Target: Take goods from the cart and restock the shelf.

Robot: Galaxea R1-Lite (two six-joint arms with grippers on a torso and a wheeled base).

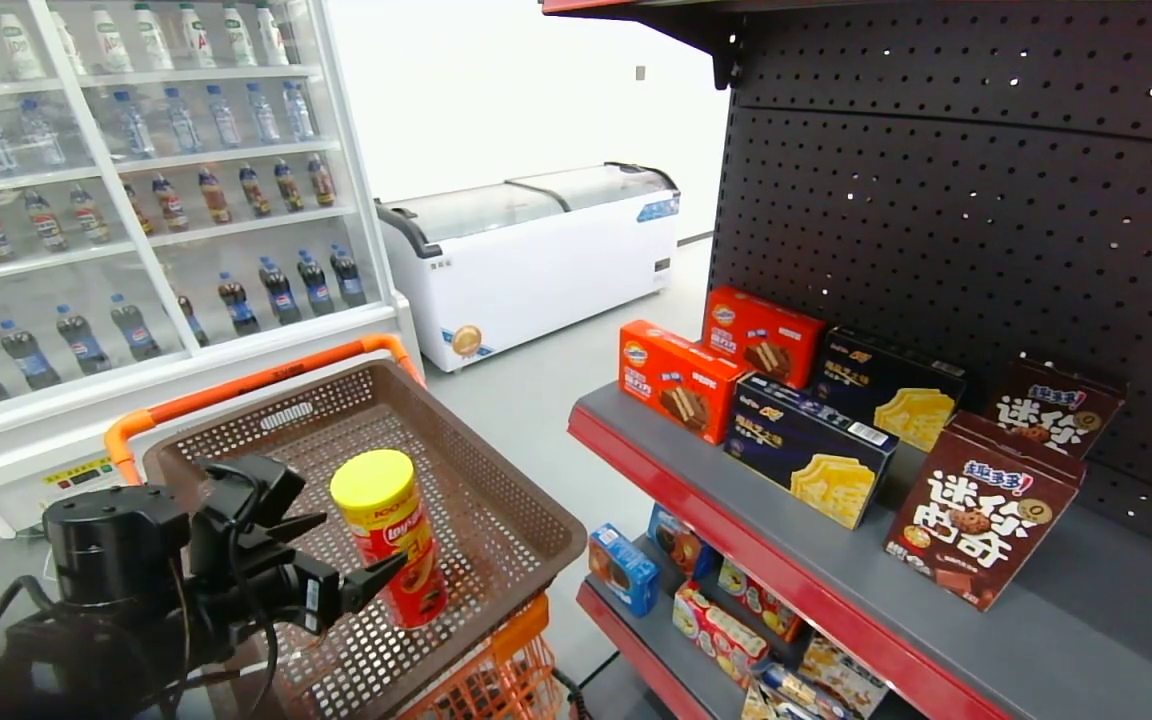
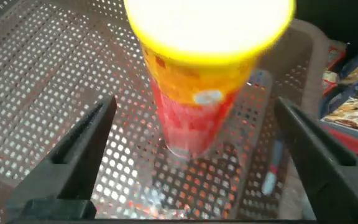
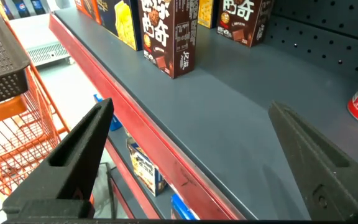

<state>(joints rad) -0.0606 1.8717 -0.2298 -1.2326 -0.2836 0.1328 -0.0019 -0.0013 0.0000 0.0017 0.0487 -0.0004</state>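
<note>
The can point(image 1: 391, 530) stands upright in the cart's brown basket point(image 1: 496, 500). The left gripper point(image 1: 354, 548), spread wide, sits just left of it. The right gripper point(image 3: 191, 109) gapes above the shelf point(image 1: 1116, 620), right of the boxes point(image 1: 981, 510).

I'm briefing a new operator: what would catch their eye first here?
The yellow-lidded red canister stands upright in the brown cart basket, with the left gripper open, a finger on either side of it. Next comes the grey shelf to the right, lined with orange boxes, dark blue boxes and brown boxes.
</note>
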